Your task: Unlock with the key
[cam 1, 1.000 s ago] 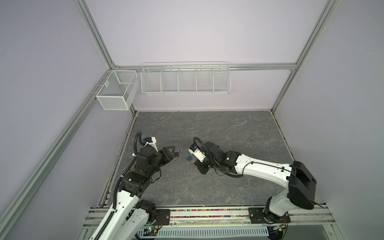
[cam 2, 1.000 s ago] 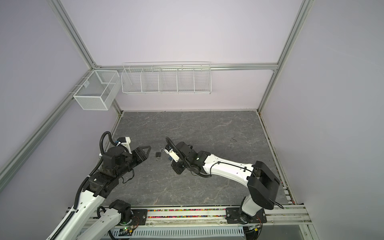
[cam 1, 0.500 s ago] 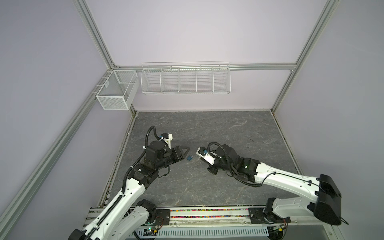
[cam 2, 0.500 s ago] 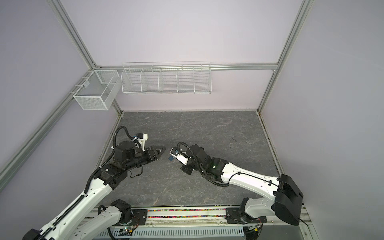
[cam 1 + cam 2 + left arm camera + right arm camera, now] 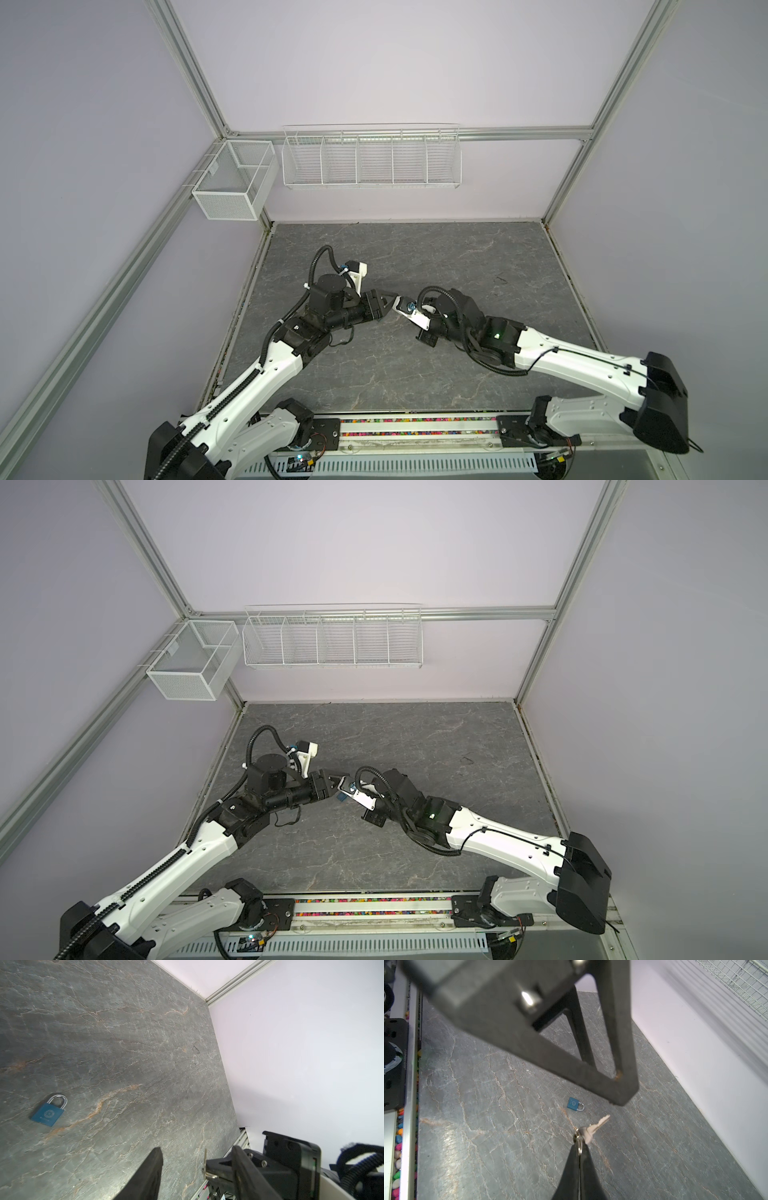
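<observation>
Two black grippers meet tip to tip above the dark grey, stone-veined worktop (image 5: 478,257), left of its middle in both top views. The right gripper (image 5: 579,1147) is closed tight. In its wrist view we see its two black fingers pressed together on a small steel ring (image 5: 577,1139). The silver metal key (image 5: 599,1125) hangs from that ring and juts out past the fingertips, clear of the worktop.

The left gripper (image 5: 197,1159) stands partly open with nothing clamped. In its own wrist view the key shows edge-on as a thin sliver in the gap between the two black fingers. It sits nearer one finger than the other, and we cannot tell whether it touches that finger. In the right wrist view, one triangular finger frame of the left gripper hangs just above the key.

The blue metal padlock (image 5: 48,1112) lies flat on the worktop beneath the meeting point, apart from both grippers and from the key. Both legs of its silver shackle run into the body. In a top view only a blue patch (image 5: 341,799) of it shows, just under the gripper tips.
</observation>
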Controlling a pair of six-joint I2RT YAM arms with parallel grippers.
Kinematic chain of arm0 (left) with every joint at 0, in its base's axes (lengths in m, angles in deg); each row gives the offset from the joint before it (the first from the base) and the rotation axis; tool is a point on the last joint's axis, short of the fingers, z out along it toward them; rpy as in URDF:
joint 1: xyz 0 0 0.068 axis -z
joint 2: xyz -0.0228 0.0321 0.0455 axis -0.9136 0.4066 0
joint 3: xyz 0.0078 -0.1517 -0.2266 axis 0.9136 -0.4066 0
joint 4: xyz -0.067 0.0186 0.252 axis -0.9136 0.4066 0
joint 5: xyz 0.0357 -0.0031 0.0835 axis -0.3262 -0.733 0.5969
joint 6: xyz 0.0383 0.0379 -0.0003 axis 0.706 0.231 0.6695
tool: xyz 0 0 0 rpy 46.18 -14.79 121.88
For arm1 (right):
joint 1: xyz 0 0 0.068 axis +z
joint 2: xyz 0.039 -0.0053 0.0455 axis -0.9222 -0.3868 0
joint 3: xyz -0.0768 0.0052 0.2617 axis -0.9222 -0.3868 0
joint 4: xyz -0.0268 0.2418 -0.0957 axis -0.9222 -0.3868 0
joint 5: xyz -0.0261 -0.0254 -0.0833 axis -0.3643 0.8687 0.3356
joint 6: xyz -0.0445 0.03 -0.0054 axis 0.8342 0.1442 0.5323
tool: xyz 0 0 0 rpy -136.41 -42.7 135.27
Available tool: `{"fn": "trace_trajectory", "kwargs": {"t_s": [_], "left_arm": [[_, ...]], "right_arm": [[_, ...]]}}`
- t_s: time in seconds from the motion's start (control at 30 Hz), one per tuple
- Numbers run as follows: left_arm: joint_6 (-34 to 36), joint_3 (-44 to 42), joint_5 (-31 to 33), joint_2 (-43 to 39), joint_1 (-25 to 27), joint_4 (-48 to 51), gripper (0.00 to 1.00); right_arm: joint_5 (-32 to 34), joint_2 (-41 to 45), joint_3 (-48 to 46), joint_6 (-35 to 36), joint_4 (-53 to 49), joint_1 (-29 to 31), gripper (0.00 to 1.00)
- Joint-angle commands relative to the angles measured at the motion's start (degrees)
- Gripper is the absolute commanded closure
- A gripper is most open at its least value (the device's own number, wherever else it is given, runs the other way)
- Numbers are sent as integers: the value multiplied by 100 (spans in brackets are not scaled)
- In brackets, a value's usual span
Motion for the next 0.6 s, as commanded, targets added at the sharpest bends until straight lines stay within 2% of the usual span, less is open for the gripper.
{"fn": "trace_trajectory", "kwargs": {"t_s": [0.0,0.2,0.27,0.57], "left_arm": [[-54,284,65,214,74,-116,49],[-23,545,-65,585,211,-145,55],[43,637,-18,673,233,50,62],[162,658,90,734,248,277,76]], "right_arm": [[-52,-82,150,227,82,47,94],[-15,-195,268,295,21,38,94],[-37,-223,298,301,0,24,94],[38,-275,348,370,-13,7,94]]}}
